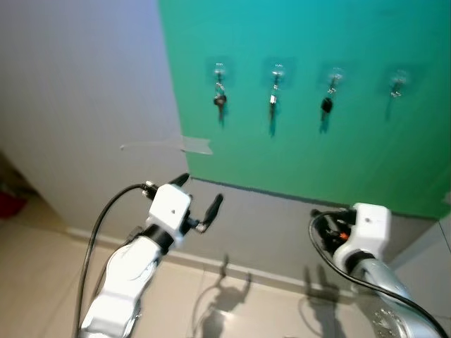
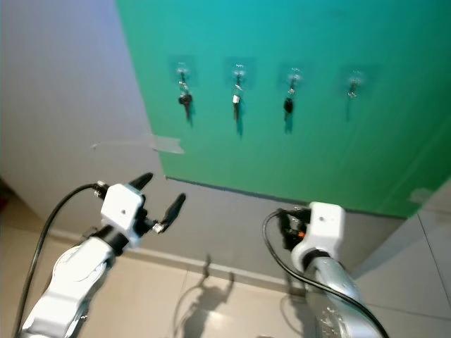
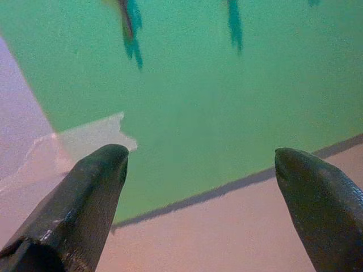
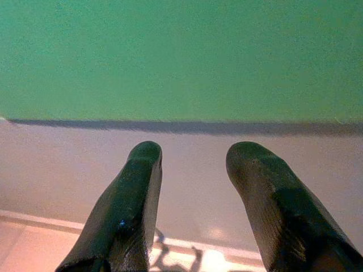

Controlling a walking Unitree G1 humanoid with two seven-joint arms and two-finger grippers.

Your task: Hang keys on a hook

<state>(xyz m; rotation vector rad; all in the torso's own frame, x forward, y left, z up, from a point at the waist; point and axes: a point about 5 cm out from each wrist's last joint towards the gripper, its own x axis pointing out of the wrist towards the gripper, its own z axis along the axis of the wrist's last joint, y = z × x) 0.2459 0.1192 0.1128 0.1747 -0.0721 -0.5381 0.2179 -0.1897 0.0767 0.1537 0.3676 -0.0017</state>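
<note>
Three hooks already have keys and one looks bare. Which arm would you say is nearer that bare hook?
Probably the right. The bare hook is the rightmost of four on the green board, above the right gripper. The left gripper, fingers spread open, sits below the first key. Neither holds a key.

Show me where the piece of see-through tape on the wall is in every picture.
Left eye view: the tape sits at the green panel's left edge, above the left hand.
Right eye view: the same edge, left of middle.
Left wrist view: beside one finger's tip.
Right wrist view: not in it.
Shared landmark: the green panel.
</note>
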